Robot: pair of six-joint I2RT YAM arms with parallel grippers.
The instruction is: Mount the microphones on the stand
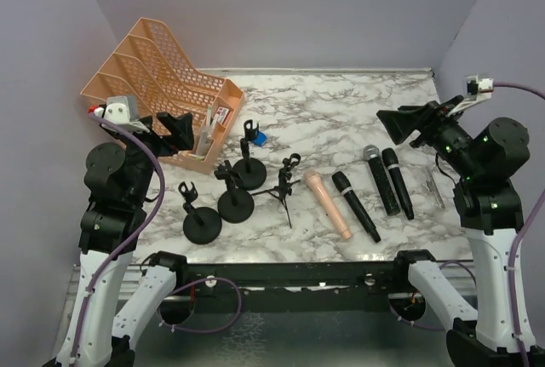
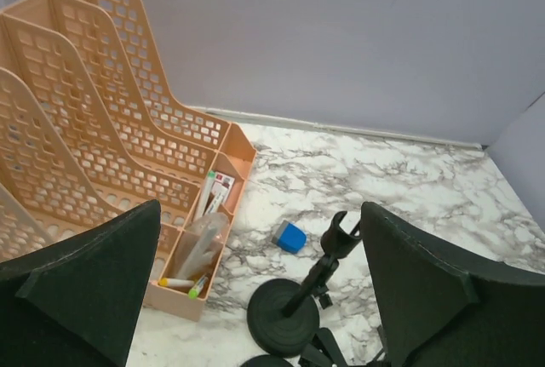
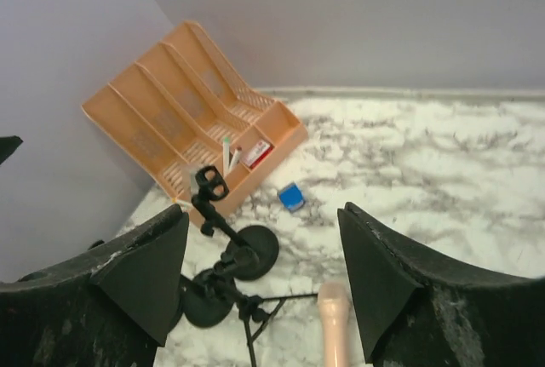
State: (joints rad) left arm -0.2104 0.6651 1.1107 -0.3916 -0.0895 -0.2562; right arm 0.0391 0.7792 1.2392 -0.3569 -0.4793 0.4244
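left gripper (image 1: pixel 177 133) and right gripper (image 1: pixel 400 129): jaws spread, empty. four slim stick microphones (image 1: pixel 356 205) lay flat, apart from right jaws; black round-based clip stands (image 1: pixel 236 205) stood nearer left jaws, likely staged for reach.

marble table (image 1: pixel 341 103) with microphones (image 1: pixel 354 206), stands (image 1: pixel 202 225), organizer (image 1: pixel 157 73)

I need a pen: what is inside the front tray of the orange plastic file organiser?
The orange plastic file organiser's front tray holds pens, a red-and-white pack and a clear wrapper; whatever lies under them is covered.
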